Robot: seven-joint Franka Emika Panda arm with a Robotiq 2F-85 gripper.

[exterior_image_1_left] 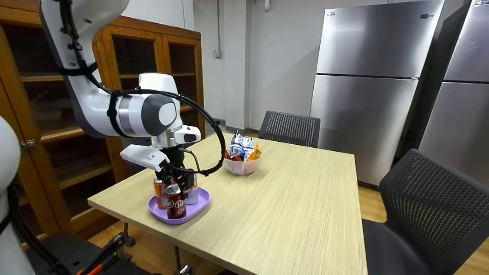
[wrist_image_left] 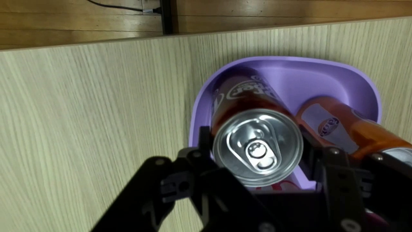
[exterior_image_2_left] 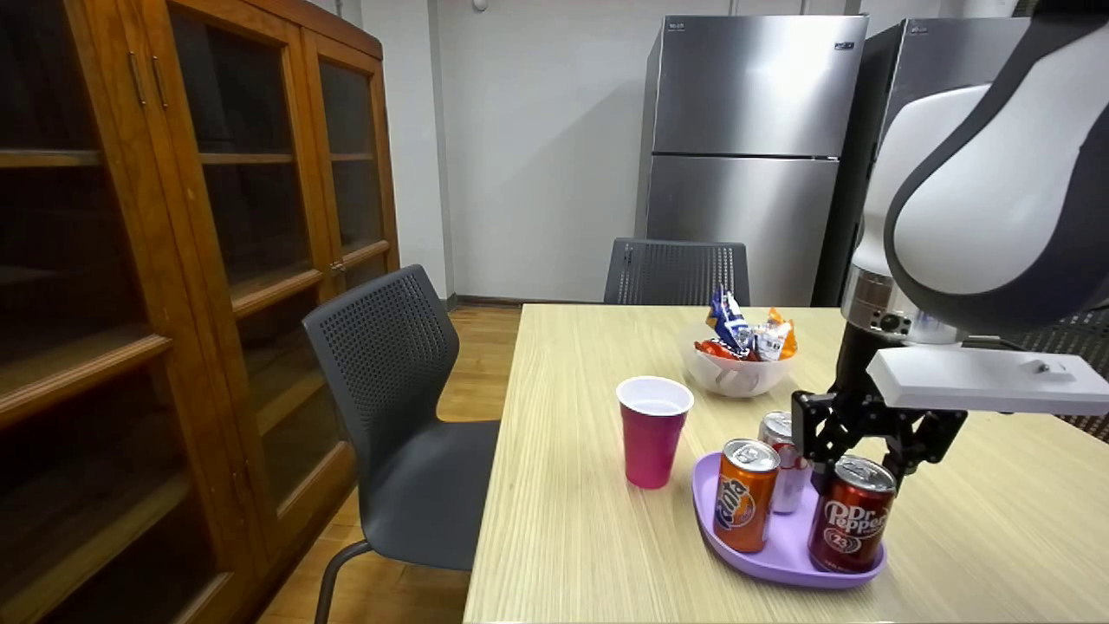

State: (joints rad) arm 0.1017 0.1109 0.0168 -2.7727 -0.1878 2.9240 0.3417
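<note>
A dark red Dr Pepper can stands in the purple tray, slightly tilted in an exterior view. My gripper reaches down over it, with a black finger close along each side of its silver lid, and appears shut on it. Beside it in the tray are an orange Fanta can and a white can with red markings. From the wrist, the Fanta can lies just past the right finger, while the white can is mostly hidden under the Dr Pepper can. Finger contact is partly hidden.
A pink cup stands on the table near the tray. Behind is a bowl of wrapped snacks. The table edge runs close to the tray. Chairs surround the table, with a wooden cabinet beyond.
</note>
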